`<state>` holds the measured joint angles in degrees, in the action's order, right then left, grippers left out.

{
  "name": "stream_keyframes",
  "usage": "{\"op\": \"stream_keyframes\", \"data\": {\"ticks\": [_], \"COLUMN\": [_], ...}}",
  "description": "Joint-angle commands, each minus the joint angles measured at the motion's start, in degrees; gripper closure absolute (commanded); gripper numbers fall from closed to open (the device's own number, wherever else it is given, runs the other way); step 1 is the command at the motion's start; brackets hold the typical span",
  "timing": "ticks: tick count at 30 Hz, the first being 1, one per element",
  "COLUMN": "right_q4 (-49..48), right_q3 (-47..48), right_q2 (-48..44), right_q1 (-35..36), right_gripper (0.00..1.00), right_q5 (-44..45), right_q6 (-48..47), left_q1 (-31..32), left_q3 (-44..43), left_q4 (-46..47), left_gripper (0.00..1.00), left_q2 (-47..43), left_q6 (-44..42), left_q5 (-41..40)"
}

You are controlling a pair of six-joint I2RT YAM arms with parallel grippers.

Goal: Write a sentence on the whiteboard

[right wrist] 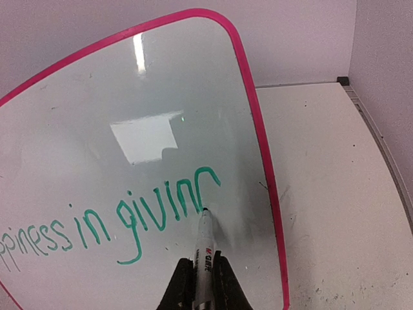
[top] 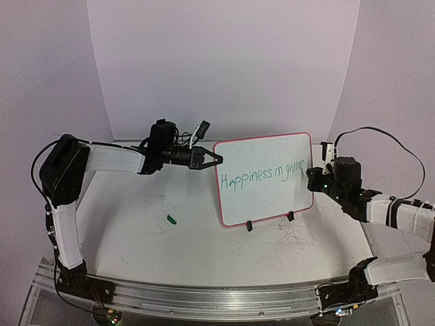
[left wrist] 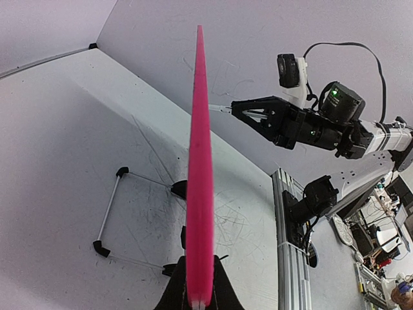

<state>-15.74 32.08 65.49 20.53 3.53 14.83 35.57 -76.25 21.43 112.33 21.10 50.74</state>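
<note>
The whiteboard (top: 265, 180) stands upright on two black clip feet at centre right, white with a red-pink rim. Green lettering (top: 265, 175) on it reads "Happiness in givin" plus an unfinished last letter; its end shows in the right wrist view (right wrist: 161, 210). My left gripper (top: 212, 160) is shut on the board's left rim, seen edge-on in the left wrist view (left wrist: 200, 194) between the fingers (left wrist: 200, 294). My right gripper (top: 314, 175) is shut on a white marker (right wrist: 204, 248). The marker's tip touches the board just under the last green stroke.
A small green marker cap (top: 172, 219) lies on the table left of the board. Grey scribble marks (top: 293, 236) cover the table in front of the board's right foot. A thin wire stand (left wrist: 106, 213) reaches out behind the board. An aluminium rail (top: 204, 295) runs along the near edge.
</note>
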Motion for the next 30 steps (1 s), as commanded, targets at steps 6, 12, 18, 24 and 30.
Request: {"op": "stream_keyframes", "data": {"ticks": [6, 12, 18, 24, 30], "right_q4": [-2.5, -3.7, -3.9, -1.9, 0.4], "right_q3": [3.2, 4.9, 4.9, 2.9, 0.2], "right_q2": [0.9, 3.0, 3.4, 1.6, -0.9], "right_q1": [-0.1, -0.1, -0.1, -0.1, -0.1], "right_gripper": [1.0, 1.0, 1.0, 1.0, 1.0], "right_q5": [3.7, 2.9, 2.7, 1.4, 0.7], "right_q6": [-0.5, -1.0, -0.9, -0.4, 0.4], "left_q1": [2.0, 2.0, 2.0, 2.0, 2.0], "left_q3": [0.6, 0.6, 0.7, 0.7, 0.5], "left_q4": [-2.8, -2.8, -2.8, -2.9, -3.0], "left_gripper": [1.0, 1.0, 1.0, 1.0, 1.0], "left_q2": [-1.7, -1.9, -2.0, -2.0, -1.8], "left_q6": [-1.1, -1.2, -1.3, -1.3, -1.3], "left_q5": [1.5, 1.5, 1.5, 1.4, 1.4]}}
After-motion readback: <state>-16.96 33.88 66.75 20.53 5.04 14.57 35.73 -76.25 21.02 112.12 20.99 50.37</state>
